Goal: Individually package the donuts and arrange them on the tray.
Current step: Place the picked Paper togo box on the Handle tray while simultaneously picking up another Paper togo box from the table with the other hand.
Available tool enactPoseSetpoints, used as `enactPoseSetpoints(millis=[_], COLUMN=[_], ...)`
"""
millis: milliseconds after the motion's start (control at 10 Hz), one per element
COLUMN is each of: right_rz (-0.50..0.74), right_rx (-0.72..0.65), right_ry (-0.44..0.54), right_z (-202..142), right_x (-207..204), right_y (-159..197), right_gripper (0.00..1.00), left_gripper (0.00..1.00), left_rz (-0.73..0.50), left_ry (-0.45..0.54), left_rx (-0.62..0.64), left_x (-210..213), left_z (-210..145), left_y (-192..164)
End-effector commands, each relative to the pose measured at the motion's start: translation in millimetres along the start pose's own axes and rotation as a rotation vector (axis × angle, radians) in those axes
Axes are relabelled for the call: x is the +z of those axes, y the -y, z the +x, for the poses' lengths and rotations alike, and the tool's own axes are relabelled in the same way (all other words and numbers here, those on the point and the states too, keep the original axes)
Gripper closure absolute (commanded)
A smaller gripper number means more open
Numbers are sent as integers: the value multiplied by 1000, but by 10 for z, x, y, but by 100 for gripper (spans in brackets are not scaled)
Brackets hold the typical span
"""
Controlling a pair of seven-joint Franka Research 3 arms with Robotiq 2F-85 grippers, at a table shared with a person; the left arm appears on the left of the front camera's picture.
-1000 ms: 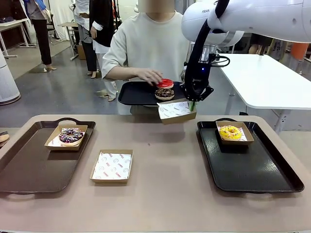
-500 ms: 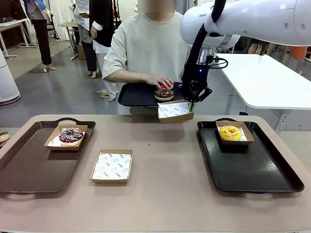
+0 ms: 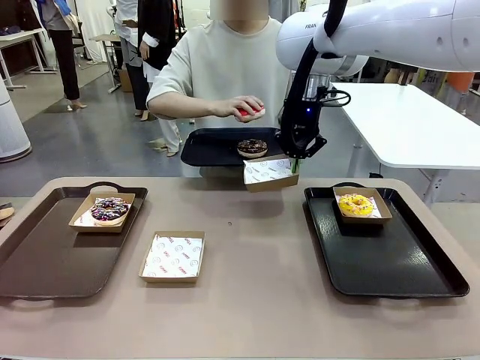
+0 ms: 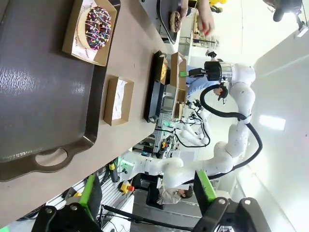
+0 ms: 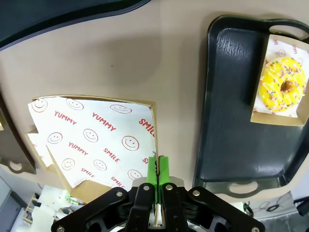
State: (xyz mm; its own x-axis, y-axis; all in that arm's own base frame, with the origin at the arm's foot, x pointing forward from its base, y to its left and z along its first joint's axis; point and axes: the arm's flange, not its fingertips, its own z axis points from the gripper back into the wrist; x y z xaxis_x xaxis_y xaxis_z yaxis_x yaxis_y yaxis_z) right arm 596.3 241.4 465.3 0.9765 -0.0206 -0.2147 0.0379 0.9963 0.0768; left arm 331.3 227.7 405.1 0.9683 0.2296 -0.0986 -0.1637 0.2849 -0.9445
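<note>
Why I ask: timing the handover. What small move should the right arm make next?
Probably none: hold the empty paper-lined brown cardboard box, pinched at its rim by the shut right pincer, still for the person's hand: it holds the glossy red ring donut higher up, unboxed.

The right arm [image 3: 390,30] comes in from the right, high over the table [image 3: 255,300]. It bends down at the wrist, so its tool [image 3: 295,160] points down. The tool's two green fingers [image 5: 152,169] are pressed tight together. They pinch the edge of a paper box [image 3: 270,172] and hold it. The left tool [image 4: 147,186] has its fingers [image 4: 91,189] spread wide apart, and it holds nothing.
</note>
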Motion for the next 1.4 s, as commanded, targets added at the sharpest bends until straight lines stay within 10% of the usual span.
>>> enactPoseSetpoints(millis=[0,1300], right_rz=[13,13], right_rx=[7,7], right_ry=[-5,-5], right_z=[-6,-6], right_x=[26,26], right_y=[25,25], right_gripper=[100,100], left_gripper=[0,0], left_rz=[-9,-9], left_ry=[2,2], left_rx=[2,2], left_x=[13,13], left_z=[-19,-19], left_y=[1,1])
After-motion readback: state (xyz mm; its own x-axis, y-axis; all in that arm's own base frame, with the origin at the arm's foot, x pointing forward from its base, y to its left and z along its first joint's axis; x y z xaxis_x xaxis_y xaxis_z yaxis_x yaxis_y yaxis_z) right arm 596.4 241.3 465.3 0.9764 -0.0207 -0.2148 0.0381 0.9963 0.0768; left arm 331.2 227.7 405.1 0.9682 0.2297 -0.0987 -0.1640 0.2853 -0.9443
